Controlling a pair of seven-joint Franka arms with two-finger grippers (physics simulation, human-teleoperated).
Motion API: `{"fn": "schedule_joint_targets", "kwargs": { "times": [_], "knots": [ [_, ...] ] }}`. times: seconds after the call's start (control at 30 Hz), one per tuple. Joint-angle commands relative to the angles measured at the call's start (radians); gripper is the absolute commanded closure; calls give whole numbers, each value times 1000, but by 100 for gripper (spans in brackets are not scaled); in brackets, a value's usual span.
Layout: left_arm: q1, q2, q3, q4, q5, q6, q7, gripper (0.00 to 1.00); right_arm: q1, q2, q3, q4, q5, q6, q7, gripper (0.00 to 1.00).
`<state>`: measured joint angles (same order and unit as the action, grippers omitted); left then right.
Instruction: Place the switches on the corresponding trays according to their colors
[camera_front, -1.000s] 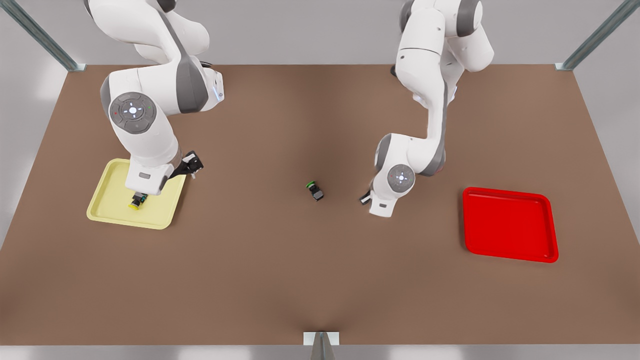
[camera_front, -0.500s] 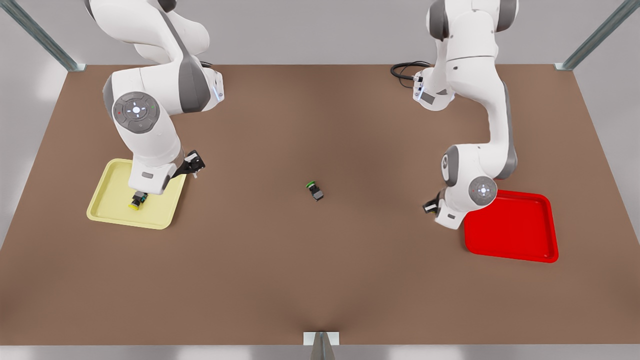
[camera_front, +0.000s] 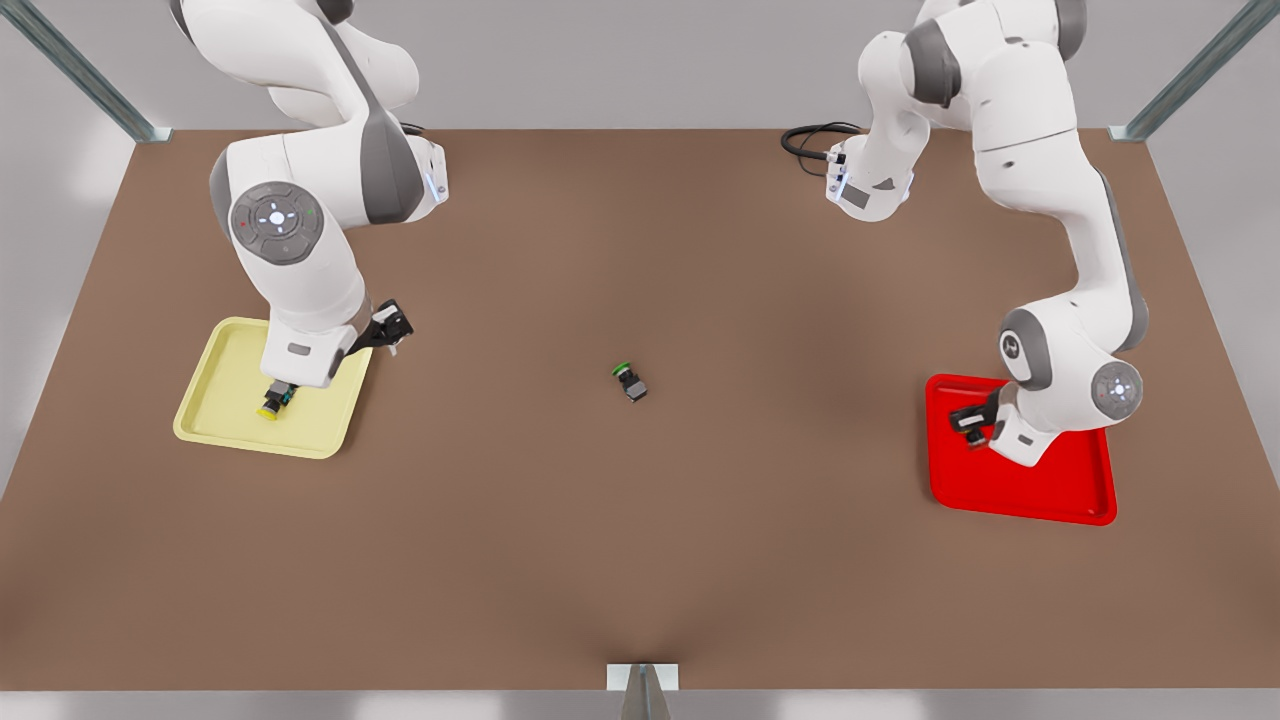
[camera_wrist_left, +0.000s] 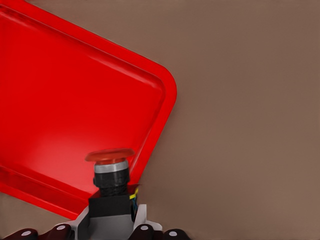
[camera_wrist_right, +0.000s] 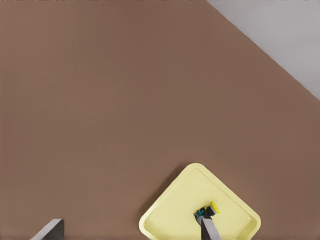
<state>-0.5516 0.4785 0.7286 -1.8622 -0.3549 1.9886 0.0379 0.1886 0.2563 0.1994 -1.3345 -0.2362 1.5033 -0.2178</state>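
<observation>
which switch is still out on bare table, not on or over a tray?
The green-capped switch, alone mid-table. The yellow switch lies on the yellow tray; the red switch is held by the left gripper over the red tray.

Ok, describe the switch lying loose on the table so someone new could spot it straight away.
Find the brown table, then its bare middle between the yellow tray and the red tray. The green-capped switch lies there alone, small and dark-bodied, in neither tray and near neither gripper.
</observation>
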Motion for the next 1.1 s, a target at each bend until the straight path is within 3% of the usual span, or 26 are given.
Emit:
{"fn": "schedule_joint_targets", "kwargs": {
  "times": [0.0,0.1,0.23,0.27,0.3,0.5,0.63,0.77,0.8,0.83,0.87,1.07],
  "knots": [
    [8,0,0,0,-29,-1,11,46,0,0,0,1,0,0,0,0],
    [139,-1,-107,3,22,29,42,45,0,-2,0,0,0,-2,-2,0],
    [163,9,-118,3,22,81,77,45,0,-2,0,5,0,-12,0,0],
    [163,14,-120,3,22,82,68,3,0,0,0,5,0,-11,0,0],
    [162,17,-121,3,22,91,62,0,-2,0,0,5,0,-11,0,0],
    [131,2,-135,1,22,76,57,0,-6,0,-3,6,-5,-8,-2,0],
    [10,-118,-130,24,123,-59,-52,0,-21,-25,-20,31,-23,-12,-9,0],
    [-13,-161,-140,423,183,-545,-104,0,-138,-37,-15,121,-26,-14,-8,0],
    [99,-216,-280,439,240,-588,-122,0,-138,-40,-17,123,-26,-40,-9,0],
    [294,-279,-521,433,350,-583,-133,0,-149,-43,-17,123,-26,-43,-11,0],
    [429,-293,-650,426,372,-579,-132,0,-155,-42,-18,121,-26,-43,-9,0],
    [515,-417,-672,365,346,-587,-93,0,-172,-42,-17,123,5,-58,-5,0]
  ]
}}
